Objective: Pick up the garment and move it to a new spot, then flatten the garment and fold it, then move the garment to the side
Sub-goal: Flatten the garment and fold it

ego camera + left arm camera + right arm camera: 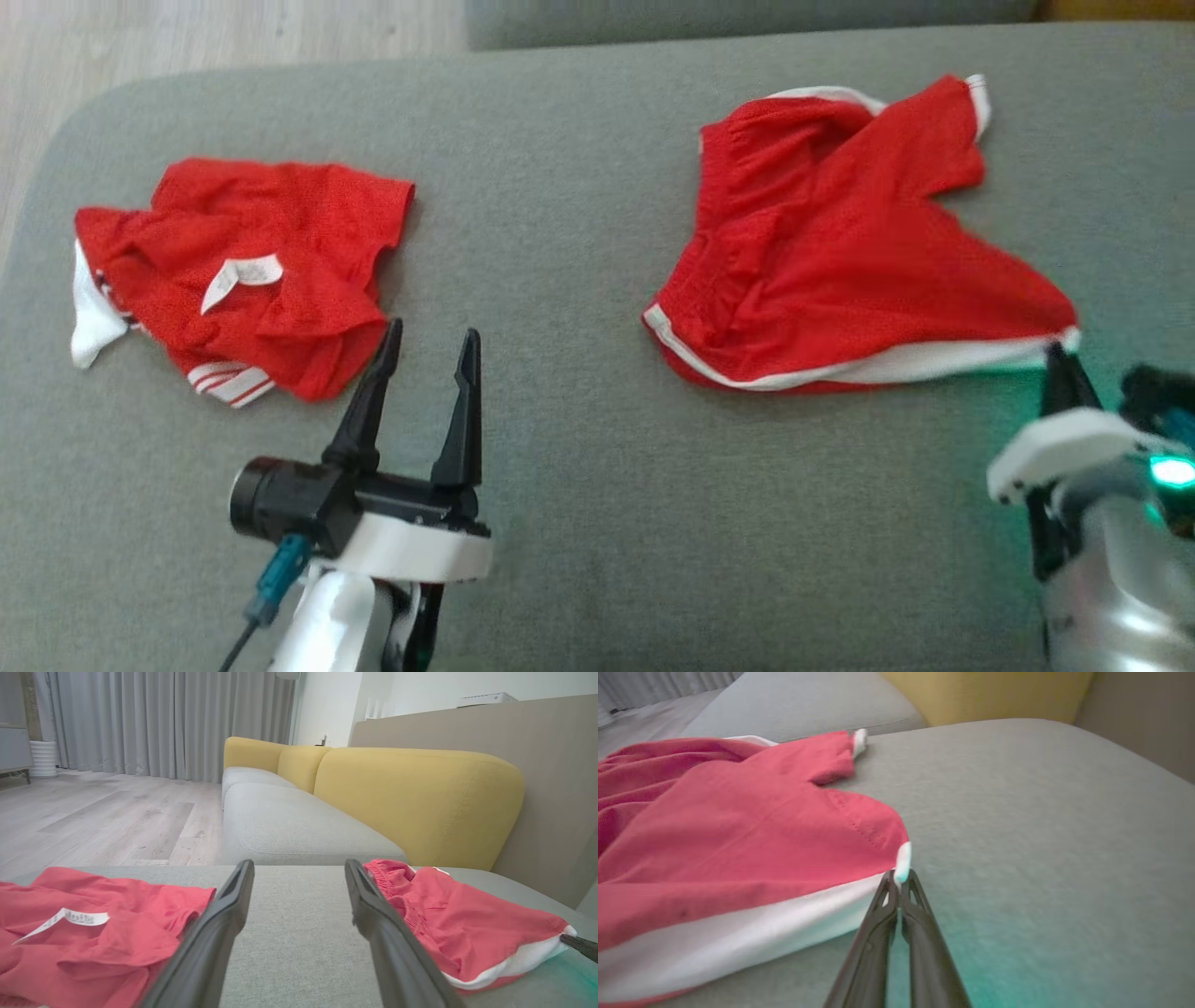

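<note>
Since the right claw [899,884] has its two dark fingers pinched together on the white-hemmed corner of the red mesh shorts [840,252], the coming lift looks to be its job. These shorts lie on the right side of the grey fabric seat cushion [579,485], long axis running from that near corner leftward to the waistband. Spread wide and empty, the left claw [431,334] hovers over the cushion's front middle, farther off. From the right wrist the pinch is plain; from the head, the white wrist housing [1064,453] leaves the fingertips in view.
</note>
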Available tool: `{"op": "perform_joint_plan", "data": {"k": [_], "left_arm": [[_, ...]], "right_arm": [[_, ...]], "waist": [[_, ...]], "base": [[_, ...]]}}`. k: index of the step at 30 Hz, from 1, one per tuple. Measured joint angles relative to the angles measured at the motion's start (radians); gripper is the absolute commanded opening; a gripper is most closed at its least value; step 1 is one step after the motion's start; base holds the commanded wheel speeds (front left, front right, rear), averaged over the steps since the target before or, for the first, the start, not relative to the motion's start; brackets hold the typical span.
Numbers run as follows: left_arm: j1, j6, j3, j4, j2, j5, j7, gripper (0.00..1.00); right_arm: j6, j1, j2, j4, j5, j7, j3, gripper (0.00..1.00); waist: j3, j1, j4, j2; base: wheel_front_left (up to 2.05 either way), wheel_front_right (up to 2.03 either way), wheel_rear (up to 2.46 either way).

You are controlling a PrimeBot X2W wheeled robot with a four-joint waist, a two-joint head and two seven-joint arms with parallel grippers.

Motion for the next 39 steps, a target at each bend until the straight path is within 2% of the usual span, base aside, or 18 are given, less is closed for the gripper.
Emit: {"op": "perform_joint_plan", "data": {"k": [7,9,12,15,21,23,26,30,32,39], "left_arm": [[0.041,0.009,-0.002,0.000,0.000,-0.010,0.000,1.00],[0.047,0.012,-0.003,0.000,0.000,-0.010,0.000,1.00],[0.051,0.012,-0.006,0.002,0.000,-0.010,0.000,1.00],[0.052,0.012,-0.006,0.002,0.000,-0.010,0.000,1.00],[0.069,0.012,-0.007,0.006,0.000,-0.010,0.000,1.00],[0.075,0.012,-0.008,0.007,0.000,-0.012,0.000,1.00],[0.074,0.012,-0.016,0.004,0.000,-0.020,0.000,1.00],[0.072,0.013,-0.030,0.001,0.000,-0.020,0.000,1.00],[0.067,0.013,-0.033,0.001,0.000,-0.020,0.000,1.00],[0.029,0.013,-0.044,0.001,0.000,-0.035,0.000,1.00]], "right_arm": [[0.000,0.101,0.001,-0.097,-0.016,0.025,-0.105,0.00],[0.000,0.114,0.002,-0.118,-0.015,0.035,-0.108,1.00],[0.000,0.134,0.002,-0.159,-0.005,0.032,-0.093,1.00],[0.000,0.147,0.002,-0.202,0.056,-0.001,0.009,1.00],[0.000,0.205,0.002,-0.375,0.199,-0.027,0.393,1.00],[0.000,0.247,0.002,-0.421,0.212,-0.004,0.514,1.00],[0.000,0.289,0.002,-0.448,0.199,0.046,0.628,1.00],[0.000,0.273,0.001,-0.435,0.164,0.095,0.687,1.00],[0.000,0.233,0.000,-0.384,0.141,0.124,0.704,1.00],[0.000,0.118,-0.001,-0.256,0.087,0.133,0.689,1.00]], "waist": [[-0.059,-0.0001,-0.040,0.0000],[-0.072,-0.0001,-0.047,0.0000],[-0.085,-0.0001,-0.049,0.0000],[-0.096,0.0000,-0.044,0.0000],[-0.115,0.0000,-0.033,0.0000],[-0.115,0.0000,-0.027,0.0000],[-0.108,0.0001,-0.016,0.0000],[-0.090,0.0001,0.001,0.0000],[-0.073,0.0002,0.017,0.0000],[-0.028,0.0003,0.065,0.0000]], "base": [[0.00,0.00,0.00],[0.00,0.00,0.00],[0.00,0.00,0.00],[0.00,0.00,0.00],[0.00,0.00,0.00],[0.00,0.00,0.00],[0.00,0.00,0.00],[0.00,0.00,0.00],[0.00,0.00,0.00],[0.00,0.00,0.00]]}}
